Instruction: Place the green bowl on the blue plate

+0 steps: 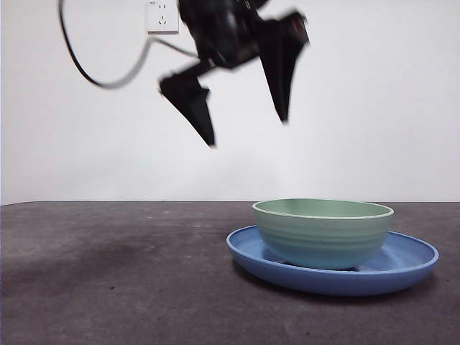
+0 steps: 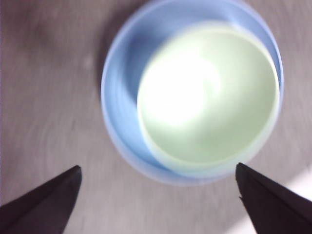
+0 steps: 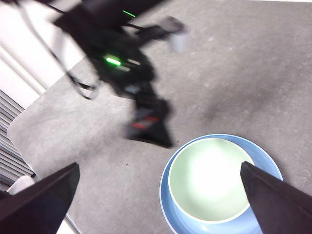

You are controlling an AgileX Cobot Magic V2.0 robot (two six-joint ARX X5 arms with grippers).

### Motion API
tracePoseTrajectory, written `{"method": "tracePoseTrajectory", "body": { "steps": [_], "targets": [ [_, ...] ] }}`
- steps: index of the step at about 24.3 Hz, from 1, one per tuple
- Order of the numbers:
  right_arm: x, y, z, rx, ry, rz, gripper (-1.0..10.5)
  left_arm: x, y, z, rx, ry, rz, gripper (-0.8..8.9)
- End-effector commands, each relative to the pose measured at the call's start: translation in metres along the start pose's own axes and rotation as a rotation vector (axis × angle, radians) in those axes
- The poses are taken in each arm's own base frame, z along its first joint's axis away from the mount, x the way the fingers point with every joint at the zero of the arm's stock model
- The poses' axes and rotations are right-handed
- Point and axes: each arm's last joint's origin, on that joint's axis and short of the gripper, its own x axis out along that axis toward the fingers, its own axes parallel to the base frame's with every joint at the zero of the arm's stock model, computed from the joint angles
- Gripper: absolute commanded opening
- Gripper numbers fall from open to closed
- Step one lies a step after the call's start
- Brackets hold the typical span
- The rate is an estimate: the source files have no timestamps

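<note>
The green bowl sits on the blue plate.

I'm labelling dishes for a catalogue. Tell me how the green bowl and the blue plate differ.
The green bowl is pale mint; the blue plate is glossy medium blue. The bowl is deep with ridged walls; the plate is shallow with a low rim. The bowl is narrower and sits inside the wider plate. Both are round, upright and empty.

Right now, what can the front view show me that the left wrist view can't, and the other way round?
Only the front view shows the left pincer from outside, open in the air above the table, plus a wall socket. Only the left wrist view looks straight down into the bowl's empty inside. Both show the green bowl sitting on the blue plate.
</note>
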Motion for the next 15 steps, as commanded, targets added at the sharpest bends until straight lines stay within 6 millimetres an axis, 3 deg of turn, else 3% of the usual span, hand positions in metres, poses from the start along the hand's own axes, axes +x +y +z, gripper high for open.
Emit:
{"method": "tracePoseTrajectory", "body": {
  "steps": [1, 5, 8, 12, 15],
  "targets": [
    [-0.002, 0.002, 0.005, -0.023, -0.018, 0.006, 6.1, -0.038, -0.005, -0.014, 0.054, -0.049, 0.02, 6.43],
    [-0.002, 0.002, 0.005, -0.029, -0.017, 0.006, 6.1, -0.09, -0.011, -0.044, 0.073, -0.166, 0.016, 6.56],
    [-0.002, 0.002, 0.005, -0.029, -0.017, 0.006, 6.1, -0.121, -0.012, -0.081, 0.088, -0.219, 0.01, 6.56],
    [-0.002, 0.002, 0.004, -0.032, -0.015, 0.006, 6.1, -0.137, -0.005, -0.148, 0.149, -0.264, 0.014, 6.56],
    [-0.002, 0.002, 0.004, -0.033, -0.012, 0.004, 6.1, -0.14, 0.003, -0.198, 0.211, -0.425, 0.015, 6.56]
  ]
}}
